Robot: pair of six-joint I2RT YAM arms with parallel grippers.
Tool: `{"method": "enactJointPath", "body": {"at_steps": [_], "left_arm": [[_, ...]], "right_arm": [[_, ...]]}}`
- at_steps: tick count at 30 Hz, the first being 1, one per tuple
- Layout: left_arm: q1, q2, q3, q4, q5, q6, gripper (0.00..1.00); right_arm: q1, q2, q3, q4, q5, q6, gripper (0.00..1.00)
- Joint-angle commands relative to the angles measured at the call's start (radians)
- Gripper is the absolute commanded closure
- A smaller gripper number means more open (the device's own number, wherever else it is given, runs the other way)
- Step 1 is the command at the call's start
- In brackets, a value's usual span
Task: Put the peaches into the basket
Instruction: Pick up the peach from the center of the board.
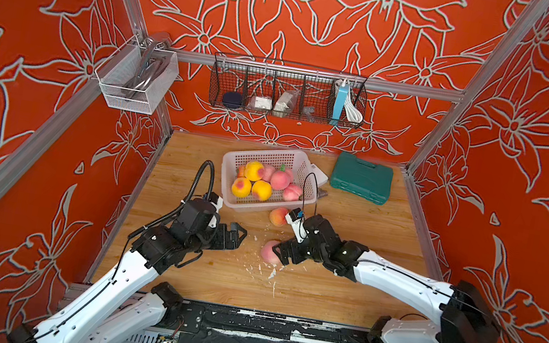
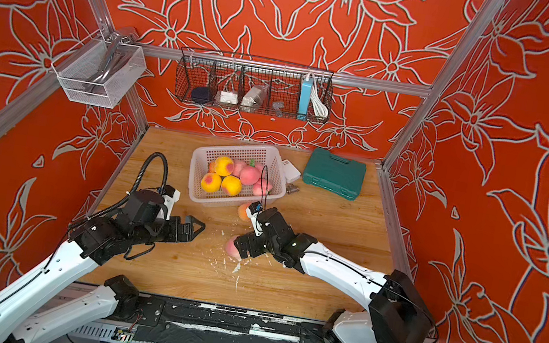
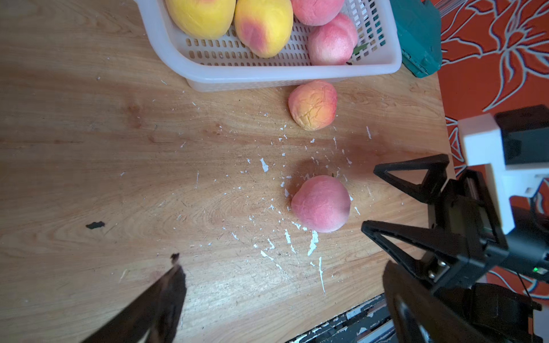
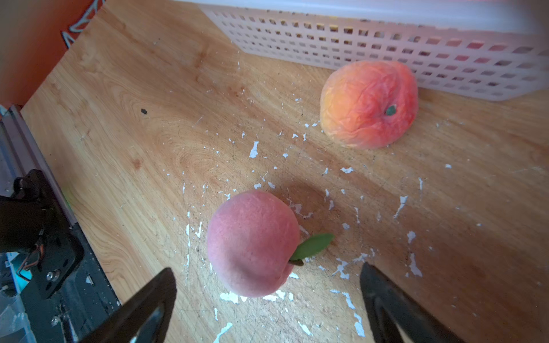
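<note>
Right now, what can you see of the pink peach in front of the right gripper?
The pink peach is round, matte and finely pebbled, with one green leaf at its stem. It rests on the wooden table among white flecks, outside the basket, just ahead of the open right gripper, which does not touch it.

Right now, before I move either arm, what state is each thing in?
left tool: open, empty.
right tool: open, facing the pink peach, no grip.
pink peach: lying loose on the table.
orange peach: on the table beside the basket, skin wrinkled.
basket: upright, partly filled.
peaches in the basket: several, piled inside.
green case: closed, lying flat.
</note>
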Motion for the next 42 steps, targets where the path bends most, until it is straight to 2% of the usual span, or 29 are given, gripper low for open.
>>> {"method": "enactJointPath", "body": {"at_steps": [1,9,28,42], "left_arm": [[-0.004,-0.014,-0.011,0.009,0.009,-0.015,0.03],[-0.004,-0.028,-0.025,0.006,0.014,-0.019,0.03],[-0.005,-0.037,-0.047,0.019,0.005,-0.018,0.04],[-0.005,-0.024,-0.039,0.025,0.005,-0.017,0.05]], "right_arm": [[0.008,0.037,0.012,0.032,-0.016,0.009,0.01],[0.017,0.141,0.046,0.056,-0.049,0.011,0.01],[0.039,0.256,0.087,0.059,-0.077,0.003,0.04],[0.042,0.244,0.086,0.034,-0.079,-0.027,0.21]]}}
